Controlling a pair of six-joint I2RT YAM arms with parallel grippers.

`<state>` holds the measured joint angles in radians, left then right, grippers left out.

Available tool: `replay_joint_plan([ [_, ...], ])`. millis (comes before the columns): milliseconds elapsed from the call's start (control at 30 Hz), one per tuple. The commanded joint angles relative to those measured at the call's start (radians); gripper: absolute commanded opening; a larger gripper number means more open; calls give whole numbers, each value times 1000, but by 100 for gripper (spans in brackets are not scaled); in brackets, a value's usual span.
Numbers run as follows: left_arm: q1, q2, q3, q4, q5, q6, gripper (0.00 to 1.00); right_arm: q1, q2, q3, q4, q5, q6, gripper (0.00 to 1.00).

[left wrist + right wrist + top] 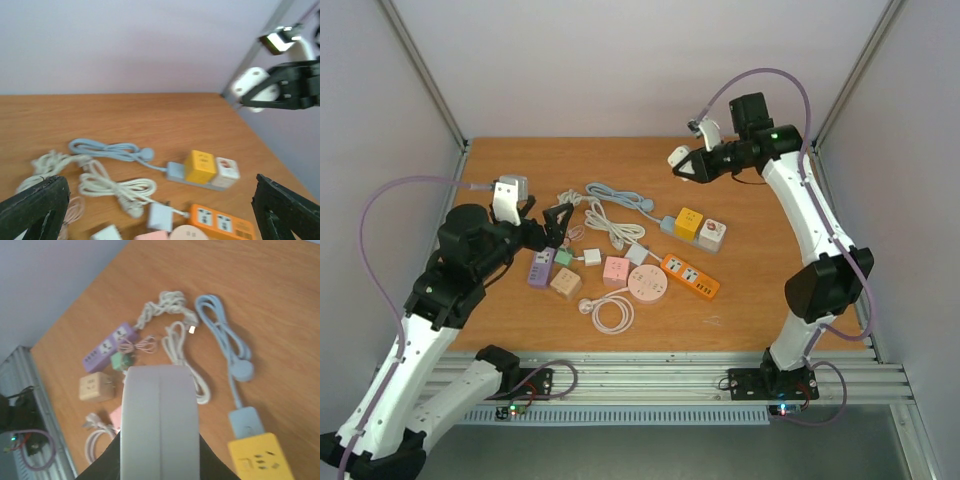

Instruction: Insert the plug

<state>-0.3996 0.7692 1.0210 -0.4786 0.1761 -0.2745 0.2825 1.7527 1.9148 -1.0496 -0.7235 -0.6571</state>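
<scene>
White plug (pixel 677 156) pinched in the right gripper (pixel 685 165), held in the air over the far right of the table (pixel 770 230).

Seen from the top camera, the plug sits at about 1 o'clock from the heap of sockets and well apart from it; the right wrist view shows its pale body clamped between the two fingers, above the heap. Nearest below it, toward 6 o'clock, is the blue-grey strip carrying a yellow and a white cube (pixel 692 226), with the orange power strip (pixel 690 277) further at 6 o'clock and the round pink socket (pixel 646 285) at 7. The light blue cable (pixel 620 197) and white cables (pixel 610 225) lie at 8 o'clock. The left gripper (pixel 560 220), at 9 o'clock of the heap beside the purple strip (pixel 540 267), has its claw spread wide, holding nothing.
</scene>
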Motion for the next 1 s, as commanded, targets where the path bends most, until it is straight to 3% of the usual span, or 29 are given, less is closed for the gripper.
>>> replay_joint_plan([
  [0, 0, 14, 9, -76, -238, 23, 99, -45, 34, 77, -73, 26, -110, 1],
  [167, 1, 27, -23, -62, -231, 36, 99, -61, 21, -15, -53, 53, -304, 1],
  [333, 0, 23, -58, -26, -193, 66, 99, -68, 31, -62, -26, 97, -391, 1],
  [700, 2, 51, -70, -17, -152, 89, 100, -89, 185, -64, -164, 127, -502, 1],
  [967, 4, 61, -77, -12, -130, 106, 99, -89, 210, -149, -39, 158, -499, 1],
])
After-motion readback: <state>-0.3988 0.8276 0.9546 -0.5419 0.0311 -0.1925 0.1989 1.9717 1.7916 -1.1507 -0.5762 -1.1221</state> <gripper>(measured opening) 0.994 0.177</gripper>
